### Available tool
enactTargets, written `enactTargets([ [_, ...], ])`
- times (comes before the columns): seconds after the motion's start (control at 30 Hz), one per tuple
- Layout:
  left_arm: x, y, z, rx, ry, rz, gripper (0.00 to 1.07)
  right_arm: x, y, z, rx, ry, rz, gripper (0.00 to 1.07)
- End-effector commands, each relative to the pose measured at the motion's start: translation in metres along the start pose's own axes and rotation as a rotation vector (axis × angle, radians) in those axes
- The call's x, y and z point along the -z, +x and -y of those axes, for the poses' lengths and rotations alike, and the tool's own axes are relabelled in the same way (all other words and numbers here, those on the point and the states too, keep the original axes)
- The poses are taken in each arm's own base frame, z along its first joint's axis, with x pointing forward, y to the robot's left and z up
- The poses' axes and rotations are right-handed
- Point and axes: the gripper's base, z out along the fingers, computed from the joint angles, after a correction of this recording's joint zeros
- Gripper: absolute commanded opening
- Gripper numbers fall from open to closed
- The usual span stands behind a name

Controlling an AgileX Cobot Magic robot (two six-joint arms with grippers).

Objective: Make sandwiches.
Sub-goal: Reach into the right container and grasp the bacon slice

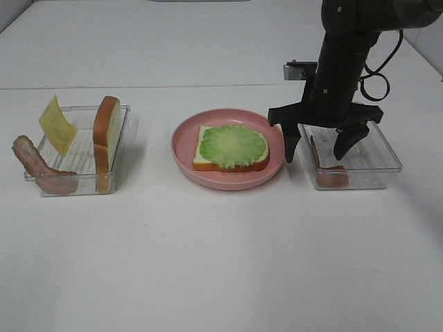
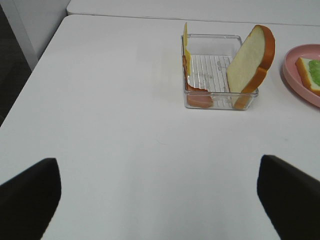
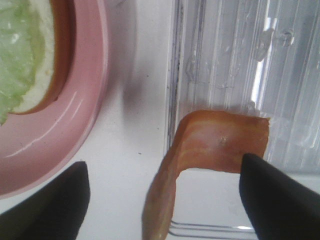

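Bright even light, soft shadows, blurry right wrist close-up.

A robotics lab setup: a plain white table (image 1: 208,263) carrying clear rectangular plastic trays (image 1: 83,156) of toy food (image 1: 107,131), a black cabled robot arm (image 1: 342,55) near its right edge.

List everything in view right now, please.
table: one, white, under everything
left tray: one, clear, left of plate
right tray: one, clear, right of plate
plate: one, pink, centre
flat bread slice: one, white, on plate
lettuce: one, green, on flat bread slice
upright bread slice: one, white, left tray
cheese: one, yellow, left tray
left bacon strip: one, reddish-brown, over left tray's edge
right bacon strip: one, reddish-brown, right tray
left pincer: one, black, open, over table
right pincer: one, black, open, above right bacon strip
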Motion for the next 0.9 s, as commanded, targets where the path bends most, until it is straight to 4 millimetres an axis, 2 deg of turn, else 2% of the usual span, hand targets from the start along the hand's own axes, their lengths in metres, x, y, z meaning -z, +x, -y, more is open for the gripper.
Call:
enactTargets([
  [0.03,0.0011,0.0009,0.0002,0.002,0.001,0.025,1.02,-0.0057,0.0001,0.0027,-0.001,0.012,-0.010,0.75],
  [0.1,0.0011,0.0009,0.0002,0.002,0.001,0.025,1.02,-0.0057,0.0001,0.0027,0.000,0.012,-0.010,0.73],
  [0.17,0.0011,0.0009,0.0002,0.002,0.001,0.025,1.02,-0.0057,0.0003,0.0027,0.000,0.013,-0.013,0.64],
  [0.2,0.0011,0.0009,0.0002,0.002,0.001,0.025,1.02,-0.0057,0.0003,0.0027,0.000,0.013,-0.013,0.64],
  [0.23,0.0011,0.0009,0.0002,0.002,0.001,0.025,1.02,-0.0057,0.0007,0.0027,-0.002,0.013,-0.017,0.56],
  [0.27,0.0011,0.0009,0.0002,0.002,0.001,0.025,1.02,-0.0057,0.0007,0.0027,-0.002,0.013,-0.017,0.56],
  [0.33,0.0011,0.0009,0.0002,0.002,0.001,0.025,1.02,-0.0056,0.0016,0.0029,-0.002,0.015,-0.026,0.49],
  [0.77,0.0011,0.0009,0.0002,0.002,0.001,0.025,1.02,-0.0043,0.0036,0.0035,-0.002,0.021,-0.045,0.49],
  [0.9,0.0011,0.0009,0.0002,0.002,0.001,0.025,1.02,0.0042,0.0032,0.0035,-0.001,0.015,-0.012,0.49],
])
